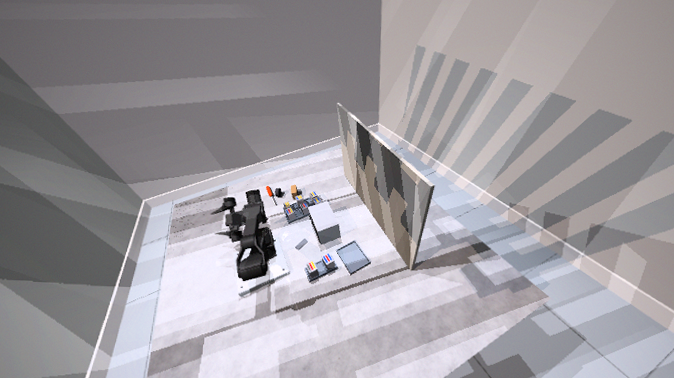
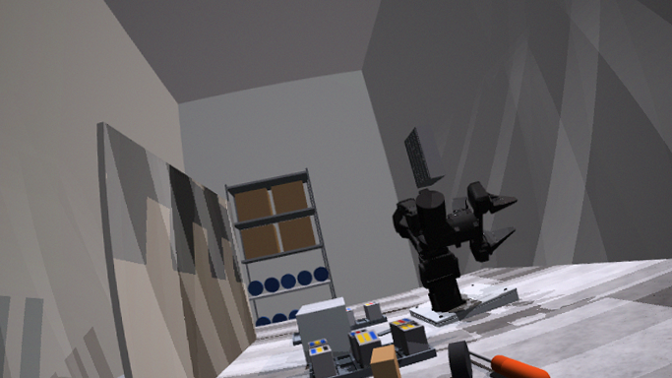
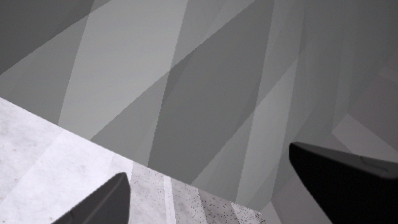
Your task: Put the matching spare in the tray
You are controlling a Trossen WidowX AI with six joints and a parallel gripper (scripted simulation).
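Observation:
My gripper (image 1: 216, 222) (image 2: 515, 214) (image 3: 211, 166) is open and empty, raised and pointing away from the parts. Small grey spares with coloured stripes stand in two racks: one rack (image 1: 299, 216) (image 2: 417, 356) holds several, including a spare (image 2: 409, 338); the other rack (image 1: 324, 273) holds a spare (image 1: 311, 268) and another spare (image 1: 328, 260). The shallow tray (image 1: 353, 257) is empty. A large pale grey box (image 1: 325, 220) (image 2: 323, 323) stands between the racks; it may be the mounted unit. No part code is readable in any view.
A tall panel (image 1: 385, 184) (image 2: 165, 253) stands behind the box and tray. A brown block (image 1: 293, 189) (image 2: 385, 369), a black round piece (image 1: 278, 191) (image 2: 459, 362) and an orange-handled tool (image 1: 269, 190) (image 2: 520, 369) lie near the rack with more spares. A small flat grey piece (image 1: 302, 244) lies before the box.

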